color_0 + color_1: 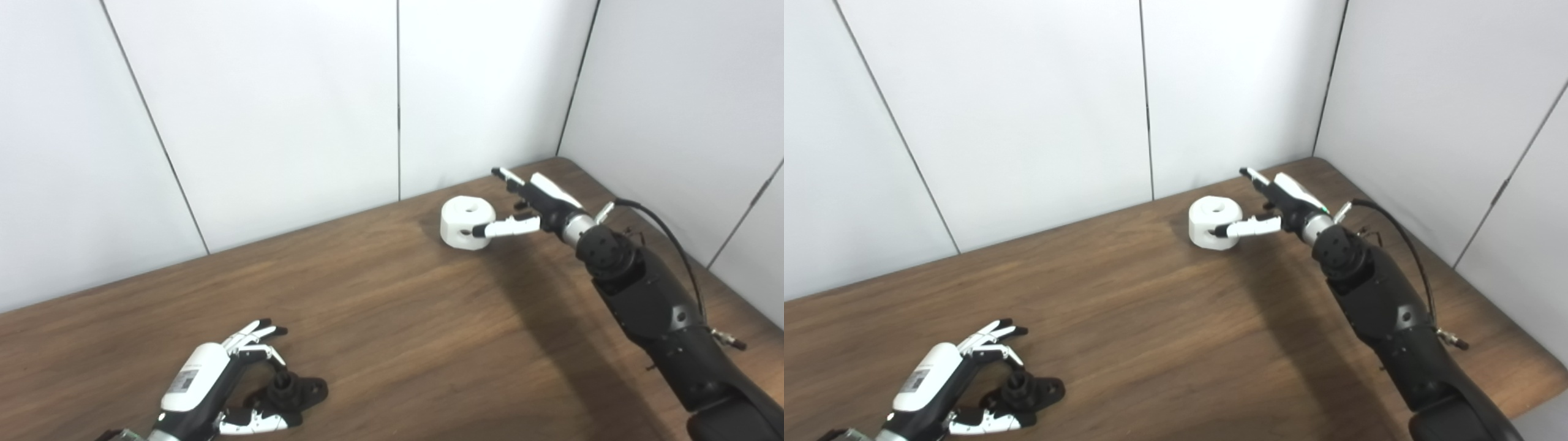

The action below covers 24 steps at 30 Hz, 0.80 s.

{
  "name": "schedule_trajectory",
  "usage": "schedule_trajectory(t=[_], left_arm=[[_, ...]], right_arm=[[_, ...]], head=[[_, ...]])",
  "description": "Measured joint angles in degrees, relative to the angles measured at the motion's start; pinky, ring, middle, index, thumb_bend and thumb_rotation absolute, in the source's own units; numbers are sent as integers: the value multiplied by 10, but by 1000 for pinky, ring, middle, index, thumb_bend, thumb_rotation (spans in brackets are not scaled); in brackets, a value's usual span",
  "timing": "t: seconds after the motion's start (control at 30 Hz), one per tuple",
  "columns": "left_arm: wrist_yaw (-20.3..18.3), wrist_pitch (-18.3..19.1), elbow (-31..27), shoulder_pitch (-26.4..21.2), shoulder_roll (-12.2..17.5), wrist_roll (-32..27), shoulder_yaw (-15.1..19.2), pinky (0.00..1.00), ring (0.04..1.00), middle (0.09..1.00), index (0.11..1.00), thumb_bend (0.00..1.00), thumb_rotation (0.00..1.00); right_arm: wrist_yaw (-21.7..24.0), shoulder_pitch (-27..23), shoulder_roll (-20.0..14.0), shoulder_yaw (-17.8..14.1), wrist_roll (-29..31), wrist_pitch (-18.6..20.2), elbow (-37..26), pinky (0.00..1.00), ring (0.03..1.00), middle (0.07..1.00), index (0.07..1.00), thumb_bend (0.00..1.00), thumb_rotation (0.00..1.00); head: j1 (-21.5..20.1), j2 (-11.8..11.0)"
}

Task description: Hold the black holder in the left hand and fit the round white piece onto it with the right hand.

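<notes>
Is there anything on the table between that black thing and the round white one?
No. Both eye views show only bare wooden table between the black holder and the round white piece.

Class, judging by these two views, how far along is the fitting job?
Nothing is fitted yet. The black holder is held in the left hand, between thumb and fingers. The right hand, open, reaches the round white piece, thumb at its side. Gripping, lifting and fitting remain.
</notes>
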Motion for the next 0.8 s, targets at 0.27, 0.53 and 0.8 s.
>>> schedule_trajectory(t=[0.27,0.53,0.8], left_arm=[[-14,4,-20,14,1,0,12,865,924,858,482,521,47],[-21,6,-30,22,1,-6,19,853,918,854,482,521,46],[-21,7,-35,26,1,-5,21,833,913,849,482,521,48]], right_arm=[[-40,-7,10,21,-20,-3,27,791,925,952,930,1000,554],[-96,-24,25,43,-50,-5,58,768,922,951,908,1000,541],[-142,-37,34,60,-71,-6,84,698,864,933,863,1000,508]], head=[[0,2],[8,5],[14,11]])
